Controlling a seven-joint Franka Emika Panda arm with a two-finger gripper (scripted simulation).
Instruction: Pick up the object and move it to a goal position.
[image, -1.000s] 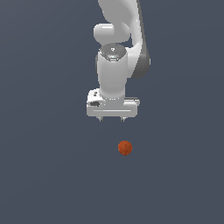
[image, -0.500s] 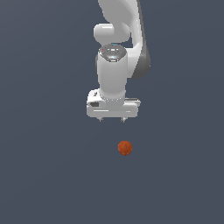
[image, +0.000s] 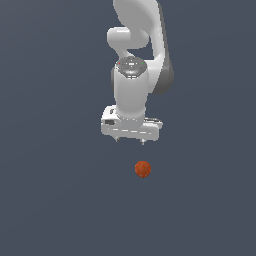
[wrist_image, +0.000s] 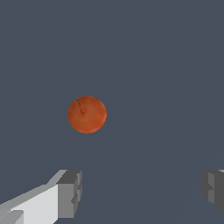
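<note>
The arm runs off the upper edge of the exterior view, so its base is out of sight, and the fingertips show there only as two short nubs under the white gripper. In the wrist view the grey finger pads are cut by the frame edge, but they stand wide apart with nothing between them. The orange-red ball sits on the flat dark ground, below the gripper and clear of it, a little toward the exterior view's right of its middle. Compared with a second ago, the ball rests in the same spot, and the gripper has moved very little, hanging at much the same height above it.
</note>
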